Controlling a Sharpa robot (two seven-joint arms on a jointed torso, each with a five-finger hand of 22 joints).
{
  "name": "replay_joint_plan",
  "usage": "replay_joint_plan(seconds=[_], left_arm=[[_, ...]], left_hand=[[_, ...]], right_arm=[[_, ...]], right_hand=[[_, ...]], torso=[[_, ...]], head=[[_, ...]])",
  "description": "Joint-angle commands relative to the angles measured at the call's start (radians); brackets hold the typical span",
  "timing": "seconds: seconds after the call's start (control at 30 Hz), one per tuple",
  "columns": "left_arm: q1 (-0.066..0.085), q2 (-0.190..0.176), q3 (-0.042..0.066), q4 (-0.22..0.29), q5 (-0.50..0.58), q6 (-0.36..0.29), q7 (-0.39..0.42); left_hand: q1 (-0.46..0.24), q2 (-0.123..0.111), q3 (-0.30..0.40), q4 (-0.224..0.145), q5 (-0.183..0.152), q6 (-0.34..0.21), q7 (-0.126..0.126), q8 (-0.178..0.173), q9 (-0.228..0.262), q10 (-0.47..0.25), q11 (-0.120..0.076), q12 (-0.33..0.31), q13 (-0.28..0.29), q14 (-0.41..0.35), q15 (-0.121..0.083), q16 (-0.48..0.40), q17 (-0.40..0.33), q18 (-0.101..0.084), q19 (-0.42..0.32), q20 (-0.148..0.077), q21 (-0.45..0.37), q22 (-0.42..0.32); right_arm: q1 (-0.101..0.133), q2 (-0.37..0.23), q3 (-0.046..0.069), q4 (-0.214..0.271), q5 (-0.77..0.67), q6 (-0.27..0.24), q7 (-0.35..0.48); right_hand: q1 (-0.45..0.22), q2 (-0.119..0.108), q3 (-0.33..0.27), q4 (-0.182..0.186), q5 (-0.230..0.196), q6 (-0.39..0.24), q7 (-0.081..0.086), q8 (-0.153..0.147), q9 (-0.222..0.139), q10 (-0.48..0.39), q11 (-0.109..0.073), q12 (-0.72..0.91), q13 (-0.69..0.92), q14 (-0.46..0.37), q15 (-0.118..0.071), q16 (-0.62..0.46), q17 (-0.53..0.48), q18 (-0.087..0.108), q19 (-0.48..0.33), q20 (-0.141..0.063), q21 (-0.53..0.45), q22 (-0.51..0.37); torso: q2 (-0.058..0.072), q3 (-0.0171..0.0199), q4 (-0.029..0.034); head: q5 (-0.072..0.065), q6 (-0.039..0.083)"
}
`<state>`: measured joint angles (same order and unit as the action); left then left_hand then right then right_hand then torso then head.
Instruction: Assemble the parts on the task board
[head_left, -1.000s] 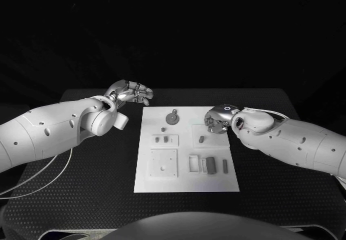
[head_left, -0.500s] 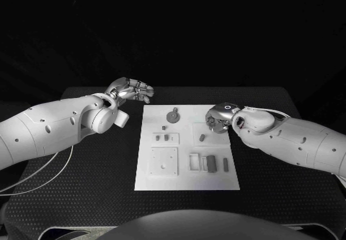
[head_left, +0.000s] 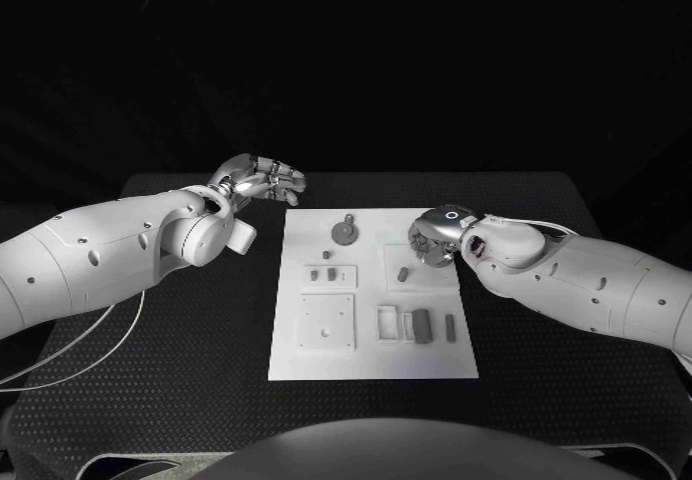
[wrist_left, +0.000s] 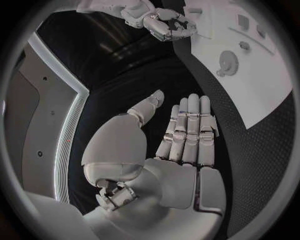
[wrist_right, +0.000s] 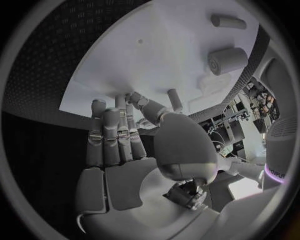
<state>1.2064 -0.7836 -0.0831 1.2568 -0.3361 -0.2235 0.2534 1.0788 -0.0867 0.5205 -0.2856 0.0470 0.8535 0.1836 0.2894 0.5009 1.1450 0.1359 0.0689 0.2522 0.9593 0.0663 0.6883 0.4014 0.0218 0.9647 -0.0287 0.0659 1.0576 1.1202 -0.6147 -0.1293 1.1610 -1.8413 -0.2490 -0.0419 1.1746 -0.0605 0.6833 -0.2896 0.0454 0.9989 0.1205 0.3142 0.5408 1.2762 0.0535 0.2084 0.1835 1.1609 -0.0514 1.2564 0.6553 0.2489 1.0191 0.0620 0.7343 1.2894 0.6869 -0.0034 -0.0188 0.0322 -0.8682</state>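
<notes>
Left hand (head_left: 261, 184), silver, hovers above the black textured table (head_left: 173, 340) just off the far left corner of the white rectangular task board (head_left: 372, 365); fingers (wrist_left: 187, 130) straight, side by side, holding nothing. On the board: grey round geared part (head_left: 346, 233) at the far end, small grey parts (head_left: 330, 273) mid-board, grey oblong part (head_left: 421, 325) nearer. No legible writing. Right hand (head_left: 431, 243) over the board's right edge; fingers (wrist_right: 109, 137) curled, thumb tip closing on the index finger, empty.

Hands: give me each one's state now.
Left hand: open, fingers straight, holding nothing.
Right hand: mostly shut and closing over the task board, holding nothing.
</notes>
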Motion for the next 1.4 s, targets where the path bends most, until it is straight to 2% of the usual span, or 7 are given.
replay_joint_plan(seconds=[0.03,0.23,0.5,0.93,1.0,1.13,1.4], left_arm=[[0.002,0.003,0.001,0.001,0.007,0.000,0.008],[0.002,0.003,0.001,-0.003,0.007,-0.001,0.007],[0.002,0.003,0.001,-0.007,0.007,-0.001,0.007],[0.002,0.004,0.001,-0.012,0.007,0.002,0.005],[0.002,0.003,0.001,-0.012,0.007,0.002,0.004],[0.002,0.003,0.001,-0.016,0.007,-0.002,0.006],[0.004,0.008,0.001,-0.022,0.007,-0.009,0.008]], left_hand=[[-0.004,0.002,-0.009,0.000,0.004,-0.005,0.000,0.000,-0.001,-0.010,0.001,-0.003,-0.002,0.006,0.004,-0.006,0.002,-0.006,-0.004,0.001,-0.001,-0.001],[-0.004,0.002,-0.009,0.000,0.004,-0.005,0.001,0.000,-0.001,-0.011,0.001,-0.003,-0.002,0.006,0.004,-0.007,0.003,-0.006,-0.004,0.001,-0.001,-0.003],[-0.003,0.002,-0.009,0.000,0.004,-0.006,0.001,0.000,-0.002,-0.012,0.001,-0.003,-0.003,0.007,0.004,-0.009,0.004,-0.006,-0.004,0.001,-0.001,-0.004],[-0.003,0.002,-0.009,0.001,0.004,-0.007,0.001,0.000,-0.002,-0.013,0.002,-0.002,-0.003,0.007,0.005,-0.011,0.005,-0.006,-0.004,0.001,-0.001,-0.007],[-0.003,0.002,-0.009,0.001,0.004,-0.007,0.001,0.000,-0.002,-0.013,0.002,-0.002,-0.003,0.007,0.005,-0.011,0.005,-0.006,-0.004,0.001,-0.001,-0.007],[-0.003,0.002,-0.010,0.001,0.004,-0.008,0.002,0.000,-0.002,-0.013,0.002,-0.002,-0.004,0.007,0.005,-0.012,0.006,-0.006,-0.005,0.001,-0.001,-0.008],[-0.002,0.003,-0.010,0.001,0.004,-0.008,0.002,0.000,-0.003,-0.013,0.002,-0.002,-0.004,0.008,0.005,-0.013,0.007,-0.005,-0.004,0.001,0.000,-0.009]], right_arm=[[-0.012,-0.007,-0.008,0.004,-0.023,-0.013,-0.006],[-0.012,-0.026,-0.006,0.036,-0.019,-0.046,-0.005],[0.012,-0.053,0.018,0.084,-0.010,-0.053,-0.011],[0.039,-0.081,0.037,0.134,0.020,-0.050,-0.011],[0.039,-0.091,0.045,0.158,0.038,-0.048,-0.009],[0.039,-0.104,0.063,0.226,0.105,-0.055,0.006],[0.038,-0.060,0.064,0.304,0.137,-0.053,0.030]], right_hand=[[0.010,0.001,0.006,-0.002,0.005,0.010,0.000,0.007,0.003,0.010,-0.001,0.005,0.007,0.008,-0.005,-0.001,0.002,0.013,0.010,-0.004,0.005,0.002],[0.011,0.000,0.006,-0.002,0.005,0.018,-0.003,0.012,0.005,0.021,-0.005,0.004,0.013,0.018,-0.009,0.001,0.007,0.013,0.021,-0.008,0.008,0.004],[0.011,-0.002,0.007,-0.002,0.005,0.024,-0.006,0.017,0.009,0.029,-0.008,0.004,0.017,0.023,-0.012,0.003,0.010,0.013,0.028,-0.012,0.009,0.006],[0.010,-0.003,0.007,-0.001,0.005,0.026,-0.007,0.018,0.011,0.032,-0.009,0.003,0.020,0.026,-0.013,0.004,0.012,0.013,0.030,-0.013,0.009,0.007],[0.010,-0.003,0.006,-0.001,0.005,0.026,-0.007,0.018,0.011,0.033,-0.009,0.003,0.020,0.026,-0.013,0.004,0.012,0.013,0.030,-0.013,0.009,0.007],[0.010,-0.003,0.007,-0.001,0.005,0.026,-0.007,0.018,0.011,0.033,-0.009,0.003,0.020,0.026,-0.014,0.004,0.013,0.013,0.031,-0.013,0.009,0.007],[0.008,-0.001,0.007,0.000,0.005,0.025,-0.006,0.018,0.011,0.033,-0.009,0.001,0.021,0.025,-0.014,0.003,0.013,0.013,0.031,-0.013,0.009,0.007]], torso=[[0.000,-0.0004,0.0010],[0.000,0.0001,0.0004],[0.000,0.0004,-0.0002],[0.000,0.0001,0.0010],[0.000,0.0001,0.0009],[0.000,-0.0003,-0.0009],[0.000,-0.0009,0.0009]], head=[[-0.003,0.001],[-0.003,0.003],[-0.001,0.006],[-0.003,0.009],[-0.002,0.010],[0.008,0.011],[0.034,0.010]])
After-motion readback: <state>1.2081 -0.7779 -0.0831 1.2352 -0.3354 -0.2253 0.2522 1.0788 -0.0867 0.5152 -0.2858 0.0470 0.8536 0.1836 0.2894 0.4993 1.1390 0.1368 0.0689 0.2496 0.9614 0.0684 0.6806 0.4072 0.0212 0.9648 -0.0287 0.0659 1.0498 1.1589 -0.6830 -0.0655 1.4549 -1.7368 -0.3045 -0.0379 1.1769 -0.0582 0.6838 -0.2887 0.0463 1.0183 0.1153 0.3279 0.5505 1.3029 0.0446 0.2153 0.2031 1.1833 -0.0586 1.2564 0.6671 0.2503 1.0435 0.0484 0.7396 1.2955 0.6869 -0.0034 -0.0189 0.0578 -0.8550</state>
